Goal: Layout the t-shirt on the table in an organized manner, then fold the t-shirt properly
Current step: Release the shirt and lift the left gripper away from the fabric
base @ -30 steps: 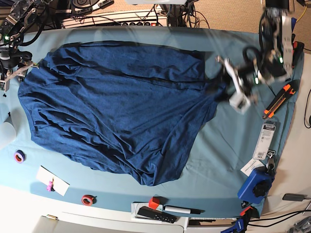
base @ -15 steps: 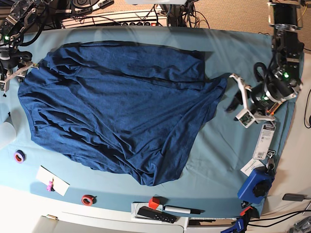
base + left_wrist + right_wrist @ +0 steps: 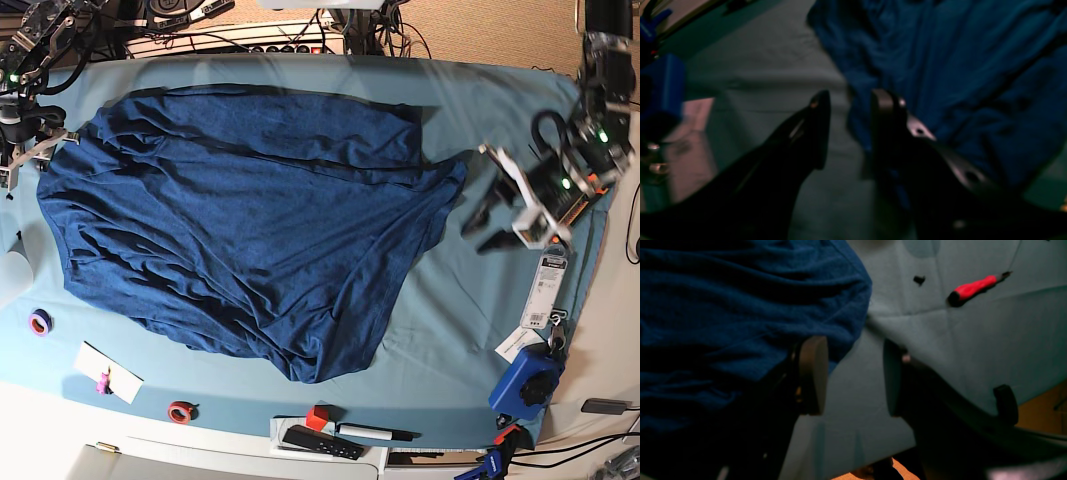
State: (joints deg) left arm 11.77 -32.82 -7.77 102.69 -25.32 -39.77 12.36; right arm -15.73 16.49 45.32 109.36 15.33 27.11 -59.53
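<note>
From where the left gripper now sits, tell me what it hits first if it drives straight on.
Most likely the t-shirt: the open left gripper points at its near edge, teal table alongside. Blur leaves depth unclear.

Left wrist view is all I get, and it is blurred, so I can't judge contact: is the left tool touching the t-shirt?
Observer: No. The base view shows the left tool open, over bare table, just off the t-shirt.
Operator: And the right tool?
Observer: The right tool is open at the t-shirt's opposite edge, with that edge and table showing between its fingers.
Operator: Any clutter there?
Observer: A red-handled tool lies on the table beyond it.
</note>
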